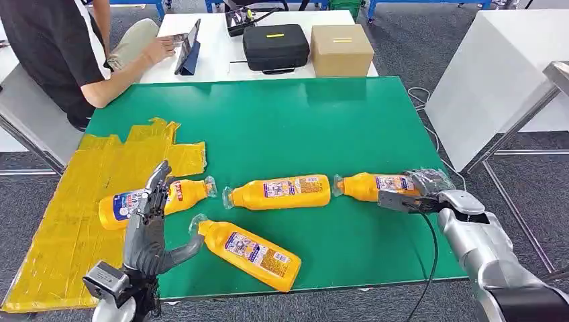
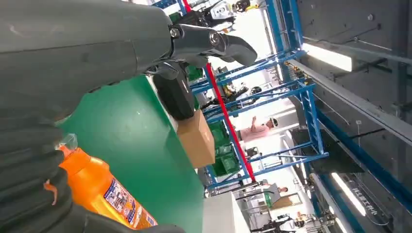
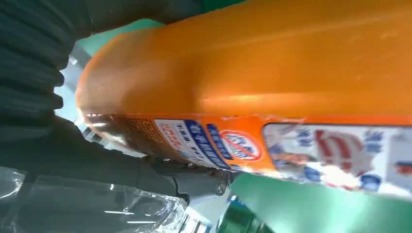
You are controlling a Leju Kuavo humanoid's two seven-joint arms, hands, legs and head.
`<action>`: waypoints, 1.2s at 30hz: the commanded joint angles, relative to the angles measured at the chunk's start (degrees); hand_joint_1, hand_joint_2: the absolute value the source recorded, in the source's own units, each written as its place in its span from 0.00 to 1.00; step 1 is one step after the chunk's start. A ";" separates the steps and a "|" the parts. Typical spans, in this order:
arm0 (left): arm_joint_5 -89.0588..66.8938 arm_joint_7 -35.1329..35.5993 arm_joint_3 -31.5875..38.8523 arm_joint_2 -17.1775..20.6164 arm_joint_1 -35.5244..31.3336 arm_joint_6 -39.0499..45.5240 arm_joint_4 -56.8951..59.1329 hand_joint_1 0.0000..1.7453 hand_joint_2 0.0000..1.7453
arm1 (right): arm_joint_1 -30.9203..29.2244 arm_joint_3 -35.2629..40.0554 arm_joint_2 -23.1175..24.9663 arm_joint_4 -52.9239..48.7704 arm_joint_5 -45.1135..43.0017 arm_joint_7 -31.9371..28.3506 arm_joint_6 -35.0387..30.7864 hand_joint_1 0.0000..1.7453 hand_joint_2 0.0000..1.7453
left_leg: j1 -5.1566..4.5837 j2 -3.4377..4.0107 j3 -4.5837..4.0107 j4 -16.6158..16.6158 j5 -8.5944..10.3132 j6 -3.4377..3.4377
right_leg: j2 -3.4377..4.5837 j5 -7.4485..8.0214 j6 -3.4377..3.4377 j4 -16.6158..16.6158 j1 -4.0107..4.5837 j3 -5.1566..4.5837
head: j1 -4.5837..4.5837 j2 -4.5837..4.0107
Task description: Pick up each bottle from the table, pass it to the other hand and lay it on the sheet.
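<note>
Head view: right hand (image 1: 429, 191) fingers clamp glossy orange plastic bottle (image 1: 372, 186); left hand (image 1: 149, 225) fingers spread, empty.

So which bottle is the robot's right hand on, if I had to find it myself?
On the green table, four yellow plastic bottles lie on their sides. It is the rightmost yellow plastic bottle, near the table's right edge. It alone has the right hand on its base end.

My head camera looks forward and down over the whole green table (image 1: 282, 127). My left wrist camera sits low, turned sideways, facing across it toward the cardboard box (image 2: 197, 140), shared with the head view. My right wrist camera presses close against a bottle (image 3: 272, 73).
</note>
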 commanded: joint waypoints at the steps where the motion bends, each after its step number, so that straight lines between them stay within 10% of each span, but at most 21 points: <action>1: 0.31 0.07 -1.27 0.02 -2.36 -0.15 4.73 0.00 1.00 | 4.97 -0.09 0.37 4.42 -4.58 -3.14 3.83 1.00 1.00 | 0.13 -0.26 0.02 -0.16 0.08 -0.19 | -0.28 0.06 -0.07 -0.27 0.12 0.42 | -0.04 0.00; 17: 0.38 0.07 -0.64 0.21 -2.08 -0.21 4.15 0.00 1.00 | 4.45 0.48 1.47 4.03 -6.33 -2.41 -0.60 1.00 1.00 | 0.16 -0.10 0.06 -0.12 0.07 -0.17 | -0.12 0.07 -0.06 -0.21 0.14 0.62 | -0.02 0.00; 23: -0.20 0.62 0.60 -0.31 0.43 1.16 1.86 0.00 1.00 | 3.34 -5.78 5.82 0.39 -7.60 3.45 -19.90 1.00 1.00 | 0.13 0.21 0.03 -0.10 0.02 -0.17 | 0.18 0.10 -0.07 -0.12 0.12 0.59 | -0.04 0.00; 36: -0.42 2.15 1.75 -0.63 0.88 1.88 1.88 0.00 1.00 | 5.43 -8.79 8.02 -4.99 -7.54 9.78 -25.73 1.00 1.00 | 0.04 0.01 -0.34 -0.04 0.05 -0.10 | 0.00 0.03 -0.01 0.01 0.06 0.28 | -0.04 0.00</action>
